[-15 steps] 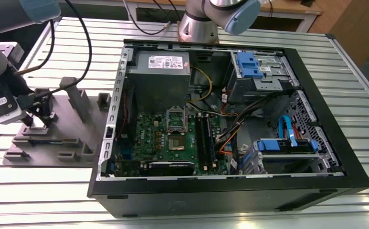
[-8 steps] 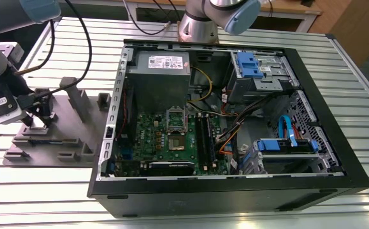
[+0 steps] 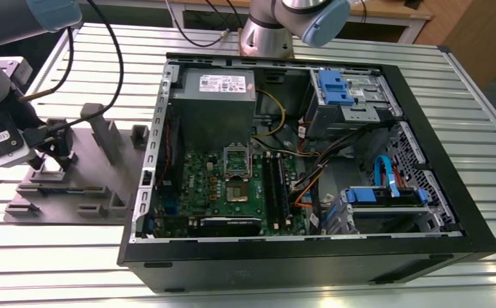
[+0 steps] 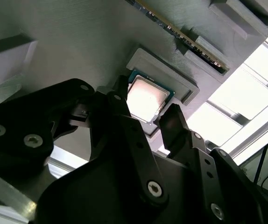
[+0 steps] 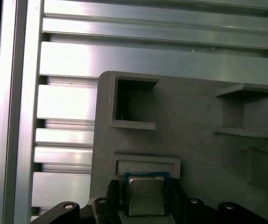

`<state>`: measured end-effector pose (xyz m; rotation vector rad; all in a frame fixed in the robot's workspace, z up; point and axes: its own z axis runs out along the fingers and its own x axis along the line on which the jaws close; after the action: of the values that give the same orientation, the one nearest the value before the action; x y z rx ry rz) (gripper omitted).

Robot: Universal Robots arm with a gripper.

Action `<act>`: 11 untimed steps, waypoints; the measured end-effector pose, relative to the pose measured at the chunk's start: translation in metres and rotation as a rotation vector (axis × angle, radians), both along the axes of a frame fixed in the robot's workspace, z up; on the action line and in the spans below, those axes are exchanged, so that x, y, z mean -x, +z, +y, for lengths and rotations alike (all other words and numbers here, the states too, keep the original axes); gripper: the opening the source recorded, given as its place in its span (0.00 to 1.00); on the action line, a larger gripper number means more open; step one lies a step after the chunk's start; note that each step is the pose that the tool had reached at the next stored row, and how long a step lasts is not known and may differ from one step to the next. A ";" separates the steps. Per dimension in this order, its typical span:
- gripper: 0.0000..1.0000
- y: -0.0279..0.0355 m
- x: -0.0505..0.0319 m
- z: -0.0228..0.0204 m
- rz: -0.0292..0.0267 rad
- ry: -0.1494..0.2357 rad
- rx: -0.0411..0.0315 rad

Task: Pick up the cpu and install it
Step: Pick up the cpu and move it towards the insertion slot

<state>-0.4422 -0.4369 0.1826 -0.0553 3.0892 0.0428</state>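
Exterior view: the end effector [image 3: 53,165] hangs low over a grey fixture plate [image 3: 102,186] at the exterior view's left, on a tabletop [image 3: 453,70] of ribbed aluminium slats. Upright grey blocks [image 3: 106,131] stand just beyond it on the plate. To the right lies an open black computer case [image 3: 316,263], with a green motherboard [image 3: 205,186] and its metal-framed socket [image 3: 237,191] inside, well apart from the end effector.

Second wrist view: the cpu [image 4: 145,95] – flat, square, with a silvery top and green rim – lies in a raised grey frame [image 4: 180,77] on the matte plate. The black fingers [image 4: 171,121] stand parted, one on each side of the chip and close to its edges – whether they press it I cannot tell.

First wrist view: the chip rests flat between the fingers, with a boxy open pocket [image 5: 134,102] further along the plate.
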 end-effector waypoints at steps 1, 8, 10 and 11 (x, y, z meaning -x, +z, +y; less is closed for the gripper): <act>0.54 -0.0007 0.0000 0.0000 0.0001 0.000 0.0001; 0.54 -0.0015 0.0000 0.0000 0.0003 0.000 0.0000; 0.54 -0.0004 0.0000 0.0000 0.0002 0.000 -0.0001; 0.54 0.0001 0.0000 0.0000 0.0002 0.000 0.0000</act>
<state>-0.4421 -0.4368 0.1826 -0.0553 3.0894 0.0428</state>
